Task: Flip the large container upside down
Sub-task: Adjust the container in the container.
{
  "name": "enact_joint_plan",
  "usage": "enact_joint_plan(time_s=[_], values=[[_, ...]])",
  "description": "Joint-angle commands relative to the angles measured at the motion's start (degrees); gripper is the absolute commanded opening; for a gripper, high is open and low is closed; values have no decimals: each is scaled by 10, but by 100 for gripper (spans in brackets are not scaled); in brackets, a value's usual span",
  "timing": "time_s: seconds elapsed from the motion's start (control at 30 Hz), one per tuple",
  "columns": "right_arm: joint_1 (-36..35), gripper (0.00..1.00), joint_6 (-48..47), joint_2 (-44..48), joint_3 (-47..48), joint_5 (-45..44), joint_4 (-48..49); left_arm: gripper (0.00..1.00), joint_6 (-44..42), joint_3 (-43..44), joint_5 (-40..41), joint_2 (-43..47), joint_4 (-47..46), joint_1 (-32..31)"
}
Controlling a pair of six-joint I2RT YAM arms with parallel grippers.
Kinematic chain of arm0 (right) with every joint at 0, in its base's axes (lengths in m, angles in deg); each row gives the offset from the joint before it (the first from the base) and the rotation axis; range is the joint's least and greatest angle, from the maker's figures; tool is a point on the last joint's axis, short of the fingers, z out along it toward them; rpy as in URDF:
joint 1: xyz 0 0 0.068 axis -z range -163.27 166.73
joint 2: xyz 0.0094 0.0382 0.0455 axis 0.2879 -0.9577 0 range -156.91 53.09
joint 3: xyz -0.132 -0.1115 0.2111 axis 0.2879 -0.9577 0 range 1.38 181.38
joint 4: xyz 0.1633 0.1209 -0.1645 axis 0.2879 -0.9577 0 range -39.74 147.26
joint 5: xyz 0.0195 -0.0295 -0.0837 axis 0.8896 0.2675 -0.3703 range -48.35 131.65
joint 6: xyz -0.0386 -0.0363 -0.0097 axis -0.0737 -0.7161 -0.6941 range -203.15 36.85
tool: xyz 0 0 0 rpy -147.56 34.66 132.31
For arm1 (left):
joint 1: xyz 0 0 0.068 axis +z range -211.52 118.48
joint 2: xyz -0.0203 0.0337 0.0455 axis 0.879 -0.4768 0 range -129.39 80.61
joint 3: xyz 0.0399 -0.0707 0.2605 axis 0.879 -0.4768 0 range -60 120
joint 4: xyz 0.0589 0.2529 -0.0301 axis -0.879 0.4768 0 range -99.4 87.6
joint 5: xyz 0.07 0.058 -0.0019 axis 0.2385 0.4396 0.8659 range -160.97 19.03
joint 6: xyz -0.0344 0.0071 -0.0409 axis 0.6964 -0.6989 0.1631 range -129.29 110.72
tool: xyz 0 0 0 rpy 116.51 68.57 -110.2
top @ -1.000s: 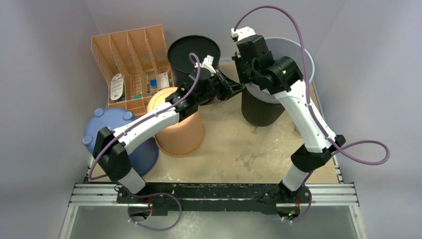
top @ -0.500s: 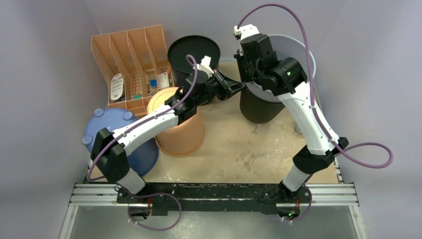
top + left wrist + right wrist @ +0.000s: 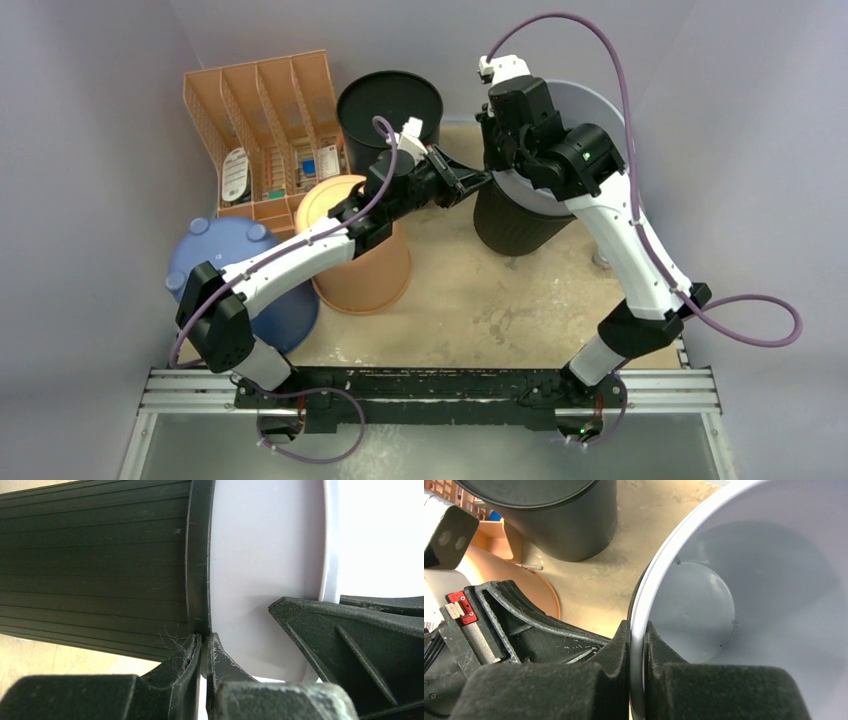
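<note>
Tipped further, grey container [image 3: 749,580] rim clamped in right gripper [image 3: 638,645]; left gripper [image 3: 204,647] clamps black bin [image 3: 100,555]

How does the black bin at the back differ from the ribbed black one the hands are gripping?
The back bin has smooth walls; the ribbed bin is grooved. The back bin stands free and untouched; the ribbed bin leans, a grey bin nested inside, with the left hand and right hand pinching the rims. Both are black and round.
</note>
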Motion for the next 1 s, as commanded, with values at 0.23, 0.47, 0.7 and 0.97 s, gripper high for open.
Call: enact_joint_plan(time_s=[0.23, 0.47, 0.7, 0.97], values=[[-27, 0, -24, 87, 0, 40, 166, 0, -58, -58, 51, -28, 155, 9], [-27, 0, -68, 77, 12, 53, 165, 0, -65, -79, 43, -13, 128, 9], [-27, 0, -89, 110, -52, 77, 156, 11, -87, -110, 61, 37, 107, 9], [-27, 0, -113, 163, -130, 84, 159, 37, -73, -198, 54, 95, 3, 9]])
